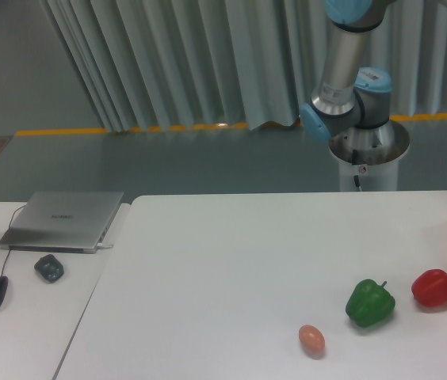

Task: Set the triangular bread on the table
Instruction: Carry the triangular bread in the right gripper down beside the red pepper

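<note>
Pleated grey curtains back the white table (231,253). Neither the gripper nor the triangular bread is in view; only the arm (342,71) shows, behind the far edge, so jaw state is unknown. Judged best: set the bread on bare tabletop, away from the green pepper (369,302) and egg (311,340).
</note>
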